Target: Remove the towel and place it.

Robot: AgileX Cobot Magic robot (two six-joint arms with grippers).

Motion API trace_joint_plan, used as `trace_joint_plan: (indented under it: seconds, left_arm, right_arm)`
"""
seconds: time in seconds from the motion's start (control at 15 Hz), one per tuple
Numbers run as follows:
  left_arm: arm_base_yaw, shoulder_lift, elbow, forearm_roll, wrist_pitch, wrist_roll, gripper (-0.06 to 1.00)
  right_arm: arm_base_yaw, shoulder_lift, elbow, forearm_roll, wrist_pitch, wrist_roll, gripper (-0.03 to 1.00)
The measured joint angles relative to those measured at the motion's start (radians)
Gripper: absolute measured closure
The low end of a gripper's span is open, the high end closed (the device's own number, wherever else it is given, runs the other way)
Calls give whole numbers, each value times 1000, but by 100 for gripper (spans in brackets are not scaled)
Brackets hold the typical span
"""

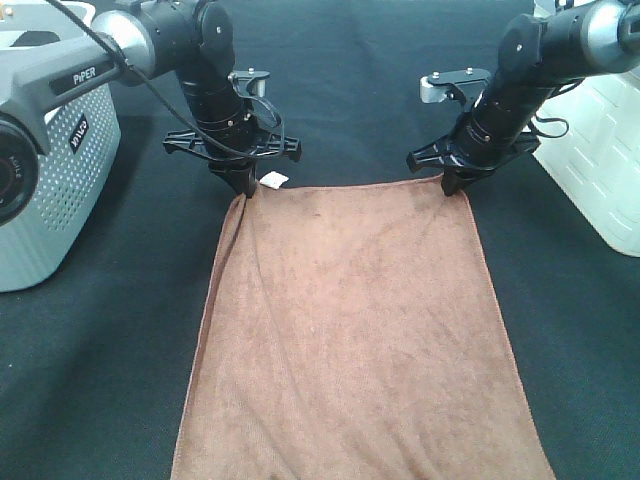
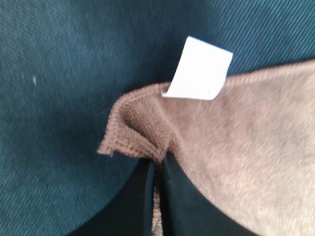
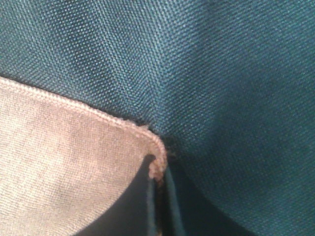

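The brown plush towel (image 1: 350,330) lies spread on the dark cloth surface, running from the middle to the front edge of the high view. My left gripper (image 1: 245,190) is shut on its far left corner, next to the small white tag (image 1: 274,181). The left wrist view shows that corner (image 2: 142,132) bunched between the fingers (image 2: 184,201), with the tag (image 2: 199,69) beside it. My right gripper (image 1: 452,186) is shut on the far right corner. The right wrist view shows the stitched corner (image 3: 155,152) pinched between the black fingers (image 3: 130,206).
A grey perforated box (image 1: 50,160) with a lens-like part stands at the left. A white container (image 1: 605,150) stands at the right. Dark cloth surface (image 1: 350,80) stretches beyond the towel and along both its sides.
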State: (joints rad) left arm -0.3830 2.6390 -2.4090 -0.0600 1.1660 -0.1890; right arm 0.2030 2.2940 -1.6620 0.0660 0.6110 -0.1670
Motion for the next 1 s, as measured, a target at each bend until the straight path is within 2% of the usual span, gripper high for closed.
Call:
trace_joint_plan:
  seconds: [1.0]
  left_arm:
    - [0,0,0,-4,-17,1,93]
  right_arm:
    - [0,0,0,3,0,0,94]
